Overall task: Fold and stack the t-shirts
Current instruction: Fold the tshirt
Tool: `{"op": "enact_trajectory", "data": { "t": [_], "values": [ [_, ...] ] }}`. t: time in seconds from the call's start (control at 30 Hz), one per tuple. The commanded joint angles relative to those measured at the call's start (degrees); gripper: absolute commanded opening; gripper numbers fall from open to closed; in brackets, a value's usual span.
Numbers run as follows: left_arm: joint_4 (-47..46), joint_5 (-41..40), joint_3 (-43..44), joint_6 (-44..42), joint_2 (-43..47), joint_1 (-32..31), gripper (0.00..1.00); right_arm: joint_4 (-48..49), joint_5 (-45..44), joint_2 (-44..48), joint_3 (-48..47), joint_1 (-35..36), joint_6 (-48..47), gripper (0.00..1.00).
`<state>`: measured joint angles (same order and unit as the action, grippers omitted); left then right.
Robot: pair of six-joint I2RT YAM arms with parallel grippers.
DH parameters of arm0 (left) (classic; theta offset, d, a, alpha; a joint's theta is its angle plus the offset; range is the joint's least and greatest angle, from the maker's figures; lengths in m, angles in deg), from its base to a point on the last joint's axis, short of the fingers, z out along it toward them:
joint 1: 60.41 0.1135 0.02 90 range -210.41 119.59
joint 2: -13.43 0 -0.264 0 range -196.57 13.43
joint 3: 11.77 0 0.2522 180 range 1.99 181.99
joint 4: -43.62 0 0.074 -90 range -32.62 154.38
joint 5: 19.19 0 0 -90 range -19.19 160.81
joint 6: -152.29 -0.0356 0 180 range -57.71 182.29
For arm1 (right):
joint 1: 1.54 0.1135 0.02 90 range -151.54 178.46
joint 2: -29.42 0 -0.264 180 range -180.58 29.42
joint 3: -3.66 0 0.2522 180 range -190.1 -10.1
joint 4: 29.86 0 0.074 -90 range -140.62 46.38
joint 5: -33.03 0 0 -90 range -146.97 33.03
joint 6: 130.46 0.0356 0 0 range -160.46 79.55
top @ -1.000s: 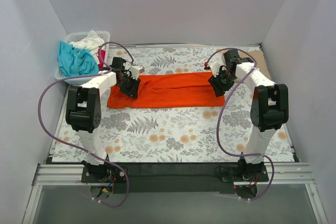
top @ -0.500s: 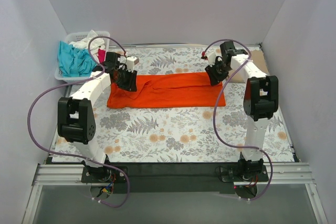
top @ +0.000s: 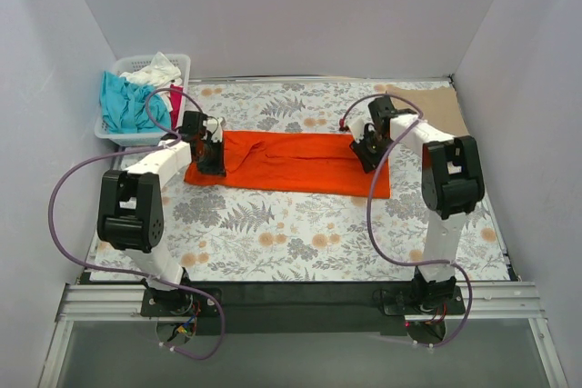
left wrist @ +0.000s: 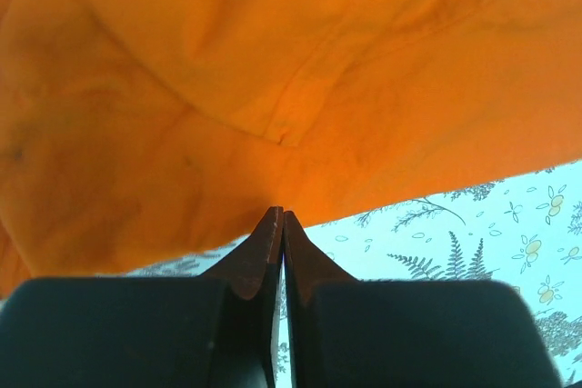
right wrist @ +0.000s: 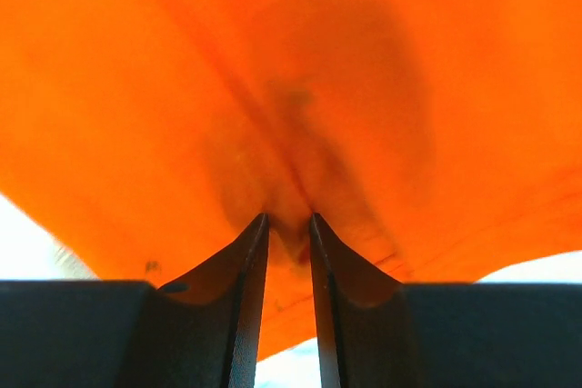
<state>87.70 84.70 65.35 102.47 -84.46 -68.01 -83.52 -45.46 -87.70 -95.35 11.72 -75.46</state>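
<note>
Orange t-shirt (right wrist: 291,88) cloth fills the right wrist view, and we see a small bunch of it caught between the tips of the right gripper (right wrist: 288,217). The jaws stand nearly together, with only that narrow fold of cloth in the gap.

In the left wrist view the left gripper (left wrist: 280,212) has its two fingers pressed flat against each other. Their tips meet right at the lower edge of the orange t-shirt (left wrist: 227,70), above the cloth. A hemmed corner of the cloth shows above the tips. Below and to the right of the cloth we see the fern-and-flower print of the table (left wrist: 473,224).

From the top view, the left gripper (top: 211,156) sits over the left end of the shirt and the right gripper (top: 366,147) near its right end. The orange t-shirt (top: 300,163) lies as a long band across the middle of the frame, running left to right on the table (top: 300,224).

In the upper left of the frame stands a white basket (top: 185,59). It holds a teal t-shirt (top: 123,102), a white t-shirt (top: 155,72) and a pink-red t-shirt (top: 175,97), all crumpled. In the upper right, a tan t-shirt (top: 436,106) lies flat on the table, just beyond the right arm.
</note>
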Motion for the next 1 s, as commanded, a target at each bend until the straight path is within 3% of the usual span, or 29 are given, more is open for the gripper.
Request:
{"op": "enact_trajectory", "data": {
  "t": [0.0,0.13,0.2,0.3,0.67,0.77,0.97],
  "values": [
    [-1.7,-3.9,-1.4,3.3,5.3,0.4,0.0,-4.9,-0.5,7.7,13.4,5.4,-3.3,0.27],
    [-0.3,-4.4,-1.4,4.6,5.0,0.4,0.0,-7.8,3.9,18.2,24.7,12.0,-5.4,0.27],
    [-0.5,-3.7,-0.9,4.9,4.5,0.4,0.0,-12.5,10.4,22.0,23.7,12.5,-6.0,0.27],
    [-1.1,-3.2,0.9,4.9,2.0,0.4,0.0,-14.0,11.3,24.8,20.8,12.2,-6.7,0.3],
    [-3.1,-3.7,10.9,3.3,-13.6,0.4,0.0,-9.7,7.3,18.3,15.7,6.7,-5.6,0.36],
    [-3.1,-3.6,17.0,1.9,-21.1,0.0,0.0,-9.6,6.6,17.6,15.4,6.1,-5.5,0.36],
    [-1.4,-0.7,38.9,-1.0,-36.2,-2.3,0.0,-9.7,5.4,18.7,17.0,5.7,-7.4,0.36]
  ]
}}
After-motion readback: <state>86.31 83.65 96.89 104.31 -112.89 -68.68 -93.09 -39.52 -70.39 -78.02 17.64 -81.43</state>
